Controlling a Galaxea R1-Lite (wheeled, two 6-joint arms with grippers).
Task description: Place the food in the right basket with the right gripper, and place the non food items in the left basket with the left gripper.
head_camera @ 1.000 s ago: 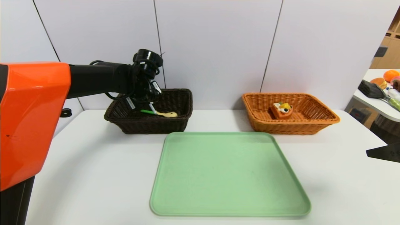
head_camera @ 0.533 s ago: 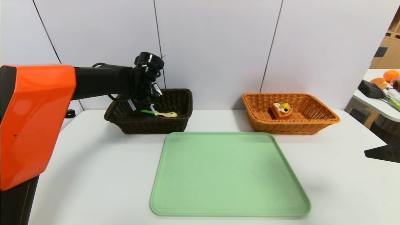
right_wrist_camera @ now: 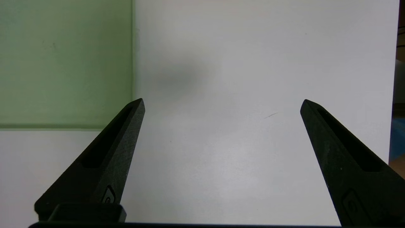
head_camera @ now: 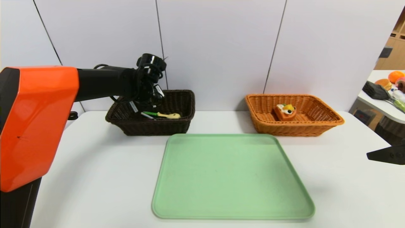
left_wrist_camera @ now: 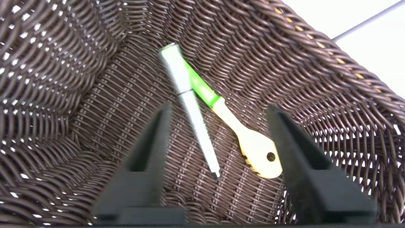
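My left gripper (head_camera: pixel 148 102) hangs over the dark brown left basket (head_camera: pixel 177 127), open with nothing between its fingers (left_wrist_camera: pixel 220 106). Below it, on the woven basket floor (left_wrist_camera: pixel 95 69), lie the white pen (left_wrist_camera: pixel 190 104) and the yellow pasta spoon with its green handle (left_wrist_camera: pixel 253 148), side by side and crossing near the handle end. From the head view the spoon (head_camera: pixel 167 115) and the pen (head_camera: pixel 147 116) show inside the basket. The waffle wedge food (head_camera: pixel 285 111) sits in the orange-tan right basket (head_camera: pixel 329 122). My right gripper (right_wrist_camera: pixel 221 101) is open above bare table at the right edge (head_camera: pixel 386 154).
A green tray (head_camera: pixel 231 177) lies in the middle of the white table, in front of both baskets; its edge (right_wrist_camera: pixel 63 63) shows beside the right gripper. A side table (head_camera: pixel 379 104) at the far right carries an orange, a bun and other items.
The left gripper has opened and let go of the white pen, which now lies on the basket floor by the spoon. The right gripper tip has crept slightly downward.
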